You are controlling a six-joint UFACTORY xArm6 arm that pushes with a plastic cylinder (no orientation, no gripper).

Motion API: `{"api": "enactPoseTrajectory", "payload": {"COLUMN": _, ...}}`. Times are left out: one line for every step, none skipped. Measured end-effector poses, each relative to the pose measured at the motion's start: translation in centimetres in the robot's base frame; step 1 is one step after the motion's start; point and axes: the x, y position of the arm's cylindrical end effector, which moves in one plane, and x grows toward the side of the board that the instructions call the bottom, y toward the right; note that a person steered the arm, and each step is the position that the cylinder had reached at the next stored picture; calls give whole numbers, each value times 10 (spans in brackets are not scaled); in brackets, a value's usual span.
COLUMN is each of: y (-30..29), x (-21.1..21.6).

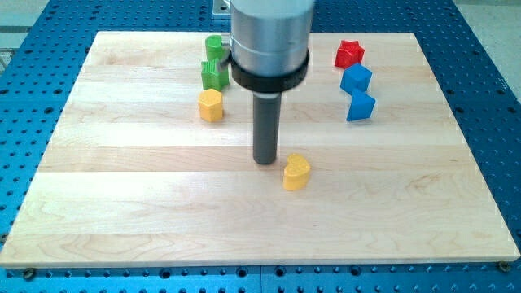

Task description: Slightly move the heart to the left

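A pale wooden board fills most of the frame, resting on a blue perforated table. A thick grey arm housing drops in from the top centre and narrows to a dark rod. My tip sits near the middle of the board; it is a bare rod end, with no jaws and nothing held.

The yellow heart, the block to move, lies just below and to the right of my tip, very near it (whether they touch cannot be told).

Smaller blocks sit farther off. At upper left, a green cylinder, a green block and a yellow hexagonal block form a column. At upper right sit a red star-like block and two blue blocks.

To do this step well, I judge my tip should circle round to the heart's right side without brushing it, then push leftward briefly through its middle so it slides straight instead of spinning, stopping early.
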Motion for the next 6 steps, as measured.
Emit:
{"api": "enactPoseTrajectory", "payload": {"y": 58, "x": 1}}
{"api": "enactPoseTrajectory", "payload": {"y": 99, "x": 19}}
{"api": "enactPoseTrajectory", "payload": {"y": 71, "x": 55}}
{"api": "enactPoseTrajectory", "payload": {"y": 65, "x": 45}}
{"api": "enactPoseTrajectory", "payload": {"y": 65, "x": 35}}
{"api": "enactPoseTrajectory", "payload": {"y": 65, "x": 77}}
